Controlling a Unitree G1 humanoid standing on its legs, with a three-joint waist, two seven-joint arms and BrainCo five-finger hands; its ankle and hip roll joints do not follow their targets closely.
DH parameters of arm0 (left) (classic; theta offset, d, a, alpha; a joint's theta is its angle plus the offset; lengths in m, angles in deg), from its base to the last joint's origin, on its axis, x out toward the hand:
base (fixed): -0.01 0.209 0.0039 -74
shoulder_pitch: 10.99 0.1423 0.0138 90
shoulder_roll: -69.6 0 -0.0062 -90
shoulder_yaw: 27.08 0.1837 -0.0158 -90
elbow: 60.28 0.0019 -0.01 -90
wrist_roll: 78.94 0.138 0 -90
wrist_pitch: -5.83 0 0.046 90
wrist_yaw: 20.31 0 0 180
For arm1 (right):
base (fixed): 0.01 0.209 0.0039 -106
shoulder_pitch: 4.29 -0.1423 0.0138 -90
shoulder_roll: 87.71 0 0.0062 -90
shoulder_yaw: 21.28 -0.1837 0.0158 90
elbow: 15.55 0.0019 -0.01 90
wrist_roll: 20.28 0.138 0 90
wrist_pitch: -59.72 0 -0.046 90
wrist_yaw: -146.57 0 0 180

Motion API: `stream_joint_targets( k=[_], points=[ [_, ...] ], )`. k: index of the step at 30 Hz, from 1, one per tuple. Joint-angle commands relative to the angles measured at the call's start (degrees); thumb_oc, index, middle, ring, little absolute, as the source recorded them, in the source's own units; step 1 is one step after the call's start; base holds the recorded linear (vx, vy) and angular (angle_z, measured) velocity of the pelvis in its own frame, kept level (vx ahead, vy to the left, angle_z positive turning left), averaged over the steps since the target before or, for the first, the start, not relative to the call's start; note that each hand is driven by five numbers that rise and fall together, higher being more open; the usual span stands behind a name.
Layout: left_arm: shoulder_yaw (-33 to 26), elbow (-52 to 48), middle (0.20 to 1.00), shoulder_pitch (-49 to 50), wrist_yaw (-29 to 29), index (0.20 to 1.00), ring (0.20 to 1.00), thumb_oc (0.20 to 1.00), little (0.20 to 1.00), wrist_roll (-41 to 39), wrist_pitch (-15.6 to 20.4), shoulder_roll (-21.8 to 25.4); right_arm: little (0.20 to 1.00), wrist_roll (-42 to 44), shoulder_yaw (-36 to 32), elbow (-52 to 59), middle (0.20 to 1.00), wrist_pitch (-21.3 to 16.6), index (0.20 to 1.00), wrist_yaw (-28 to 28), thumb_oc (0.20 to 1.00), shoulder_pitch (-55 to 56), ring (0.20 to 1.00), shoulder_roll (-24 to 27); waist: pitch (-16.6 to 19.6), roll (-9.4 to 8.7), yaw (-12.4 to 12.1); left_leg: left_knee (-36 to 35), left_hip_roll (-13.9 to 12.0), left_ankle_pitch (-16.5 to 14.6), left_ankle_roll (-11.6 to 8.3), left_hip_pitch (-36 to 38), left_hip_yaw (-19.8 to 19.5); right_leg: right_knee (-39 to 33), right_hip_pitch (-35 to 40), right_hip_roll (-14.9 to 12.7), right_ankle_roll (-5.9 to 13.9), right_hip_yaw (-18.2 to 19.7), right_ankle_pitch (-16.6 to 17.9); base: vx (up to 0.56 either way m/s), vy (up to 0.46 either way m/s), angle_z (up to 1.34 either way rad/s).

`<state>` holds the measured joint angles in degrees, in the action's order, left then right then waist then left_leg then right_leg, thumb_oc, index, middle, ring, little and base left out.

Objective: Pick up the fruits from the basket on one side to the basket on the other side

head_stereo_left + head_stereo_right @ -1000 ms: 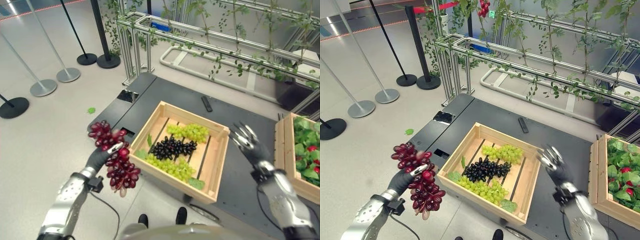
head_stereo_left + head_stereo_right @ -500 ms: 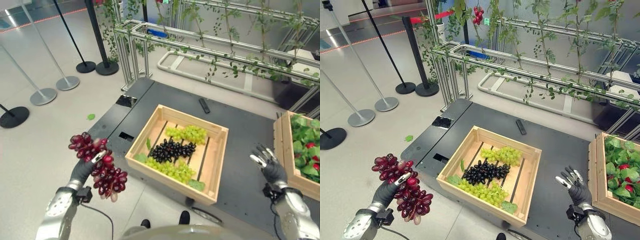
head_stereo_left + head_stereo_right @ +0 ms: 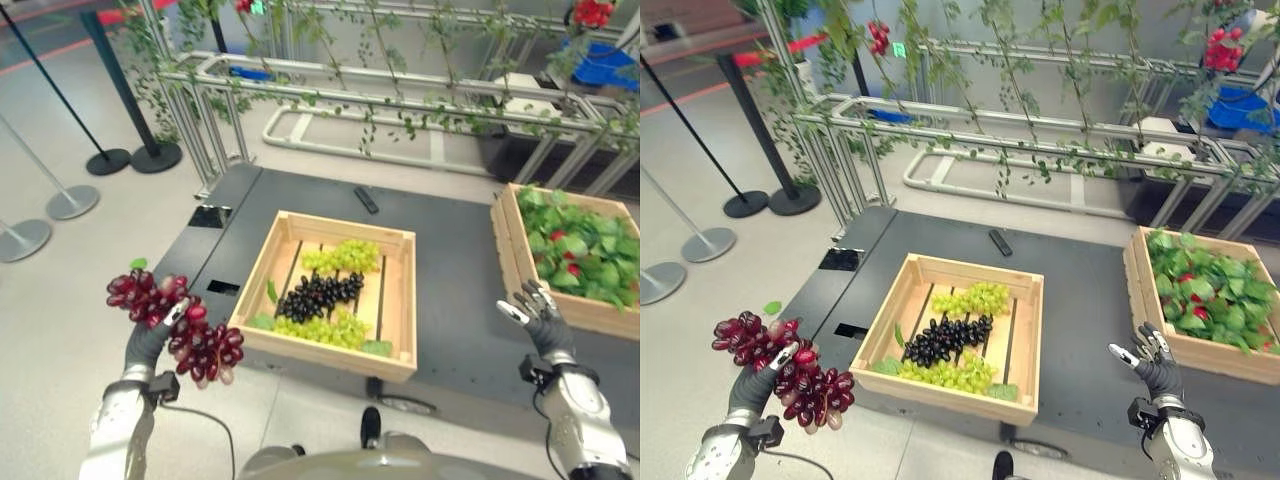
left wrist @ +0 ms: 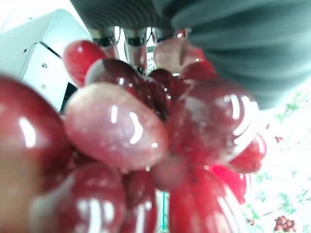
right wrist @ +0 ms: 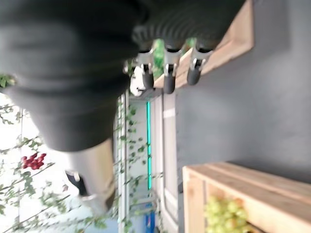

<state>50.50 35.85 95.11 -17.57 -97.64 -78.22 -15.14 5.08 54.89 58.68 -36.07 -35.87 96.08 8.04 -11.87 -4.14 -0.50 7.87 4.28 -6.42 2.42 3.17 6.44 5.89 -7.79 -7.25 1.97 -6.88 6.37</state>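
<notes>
The red grape bunch [image 3: 175, 325] hangs clamped in the left hand [image 3: 148, 343], out over the floor, left of the dark surface [image 3: 455, 290]. Its wrist view shows the grapes pressed against the palm. The right hand [image 3: 1152, 365] hovers with fingers spread between the wooden crate [image 3: 398, 322] of green and black grapes and the leafy crate [image 3: 1140, 302].

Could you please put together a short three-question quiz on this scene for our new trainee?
1. True or false: the left hand is shut on the red grapes.
2. Which colours of grapes lie in the middle crate? A) green and black B) red and black C) green only
3. Fill in: the right hand hovers with fingers ____ near the leaf crate.

Key: 1 true; 2 A; 3 open.
</notes>
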Motion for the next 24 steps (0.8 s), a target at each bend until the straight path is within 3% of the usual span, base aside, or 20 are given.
stream_joint_targets(
  k=[1,2,4,5,6,7,8,10,11,14,16,19,23,24],
  points=[
    [-3.92,-3.46,0.200,-0.71,-2.49,0.200,0.200,0.200,0.200,2.87,5.14,3.43,1.000,-1.54,0.97,4.24,1.000,-3.13,1.000,0.14,1.000,-2.64,1.000,1.48,-0.97,-2.01,0.41,9.12,2.90,-6.42,0.85,-4.50,0.56,-1.97,-2.65,-4.27,9.96,3.12,7.31,-0.11,0.068,-0.21],
    [-4.76,-3.23,0.200,-0.50,-4.06,0.200,0.200,0.200,0.200,3.74,5.24,3.62,1.000,-1.79,0.99,4.82,1.000,-2.89,1.000,-0.16,1.000,-2.02,1.000,1.80,-2.20,-1.99,1.79,9.05,2.46,-6.11,0.81,-4.64,2.19,-2.56,-4.74,-4.96,11.36,4.35,10.32,-0.16,0.108,-0.35],
    [-4.91,-2.51,0.200,-0.86,-5.02,0.200,0.200,0.200,0.200,4.80,5.11,3.76,1.000,-2.16,0.96,5.06,1.000,-2.80,1.000,0.01,1.000,-1.55,1.000,1.97,-2.51,-1.63,2.62,8.54,2.07,-5.15,0.92,-4.99,2.54,-1.81,-5.58,-4.57,11.57,6.16,9.74,-0.12,0.078,-0.47],
    [-5.16,-2.14,0.200,-0.85,-5.40,0.200,0.200,0.200,0.200,5.57,5.16,4.10,1.000,-2.28,0.61,5.09,1.000,-2.52,1.000,-0.14,1.000,-0.53,1.000,1.86,-2.40,-1.19,2.97,7.56,1.61,-4.30,1.06,-4.94,2.87,0.04,-5.79,-4.18,11.07,6.95,8.17,-0.12,0.070,-0.37],
    [-5.59,-2.00,0.200,-0.61,-6.25,0.200,0.200,0.200,0.200,6.11,5.23,4.25,1.000,-2.04,0.39,5.50,1.000,-2.35,1.000,-0.48,1.000,0.37,1.000,1.63,-2.11,-0.40,2.89,6.06,0.97,-3.43,1.35,-4.76,3.44,2.22,-6.03,-4.47,9.74,5.66,5.69,-0.23,0.118,-0.26],
    [-6.37,-1.84,0.200,-0.12,-7.10,0.200,0.200,0.200,0.200,5.91,5.28,3.76,1.000,-2.06,0.72,5.74,1.000,-2.23,1.000,-1.14,1.000,1.22,1.000,1.72,-1.49,1.11,2.04,3.40,-0.48,-1.58,1.36,-4.68,4.70,6.03,-4.44,-5.29,7.95,1.69,1.25,-0.24,0.095,-0.28],
    [-6.76,-1.91,0.200,0.05,-7.37,0.200,0.200,0.200,0.200,5.79,5.19,3.56,1.000,-2.39,0.80,5.58,1.000,-2.20,1.000,-1.09,1.000,1.50,1.000,1.80,-0.95,1.69,1.60,1.80,-0.79,-0.55,1.32,-4.61,5.14,8.41,-3.32,-5.46,7.30,0.99,-0.46,-0.20,0.062,-0.31],
    [-6.95,-1.97,0.200,0.10,-7.50,0.200,0.200,0.200,0.200,5.65,5.20,3.27,1.000,-2.55,0.81,5.62,1.000,-2.20,1.000,-1.21,1.000,1.75,1.000,1.75,-0.27,1.88,1.23,0.25,-0.74,0.28,1.08,-4.38,5.58,8.62,-2.10,-5.54,7.03,0.64,-1.46,-0.11,0.013,-0.40],
    [-7.34,-1.65,0.200,-0.27,-8.37,0.200,0.200,0.200,0.200,5.47,5.29,2.86,1.000,-2.60,1.11,5.14,1.000,-2.35,1.000,-1.27,1.000,1.61,1.000,1.50,1.02,3.04,0.37,-0.80,-1.67,1.46,1.07,-4.80,6.78,13.43,0.32,-6.33,6.76,-0.99,-4.73,-0.11,0.007,-0.45],
    [-7.01,-1.26,0.200,-0.91,-8.98,0.200,0.200,0.200,0.200,5.84,5.15,2.67,1.000,-3.19,1.55,5.20,1.000,-2.46,1.000,-1.35,1.000,1.32,1.000,1.81,1.91,3.11,-0.40,-0.48,-1.99,2.00,0.94,-5.58,7.96,13.34,2.94,-6.97,6.68,-1.84,-6.11,-0.11,-0.046,-0.72],
    [-6.17,-1.27,0.200,-1.25,-9.24,0.200,0.200,0.200,0.200,5.93,5.37,2.32,1.000,-3.31,2.13,5.66,1.000,-2.44,1.000,-1.92,1.000,1.88,1.000,2.57,2.38,2.56,-0.70,0.66,-2.05,1.70,0.76,-6.68,9.00,10.62,6.18,-5.09,6.79,0.19,-10.55,-0.09,-0.114,-0.66],
    [-4.99,-0.85,0.200,-1.01,-9.58,0.200,0.200,0.200,0.200,6.89,5.50,1.27,1.000,-3.81,2.48,6.06,1.000,-2.76,1.000,-2.04,1.000,2.19,1.000,3.43,2.88,2.82,-0.93,0.31,-3.31,3.12,-0.23,-7.72,10.82,5.72,6.93,-3.56,6.54,0.97,-11.18,-0.06,-0.151,-1.11],
    [-3.39,0.81,0.200,-1.49,-9.91,0.200,0.200,0.200,0.200,7.38,5.17,0.68,1.000,-3.56,1.76,6.42,1.000,-2.74,1.000,-1.77,1.000,2.91,1.000,3.83,3.39,3.61,-0.20,-0.56,-5.17,5.30,-1.33,-8.37,11.15,5.39,6.96,-1.66,5.79,1.31,-12.44,-0.07,-0.214,-0.30],
    [-2.56,1.62,0.200,-1.81,-10.35,0.200,0.200,0.200,0.200,8.33,4.92,0.74,1.000,-3.48,1.21,6.76,1.000,-2.89,1.000,-1.51,1.000,3.25,1.000,4.03,3.39,3.71,0.38,-0.72,-6.16,6.38,-1.84,-8.31,10.51,6.33,7.01,-0.39,4.84,1.61,-13.45,-0.05,-0.226,-0.24]
  ],
)
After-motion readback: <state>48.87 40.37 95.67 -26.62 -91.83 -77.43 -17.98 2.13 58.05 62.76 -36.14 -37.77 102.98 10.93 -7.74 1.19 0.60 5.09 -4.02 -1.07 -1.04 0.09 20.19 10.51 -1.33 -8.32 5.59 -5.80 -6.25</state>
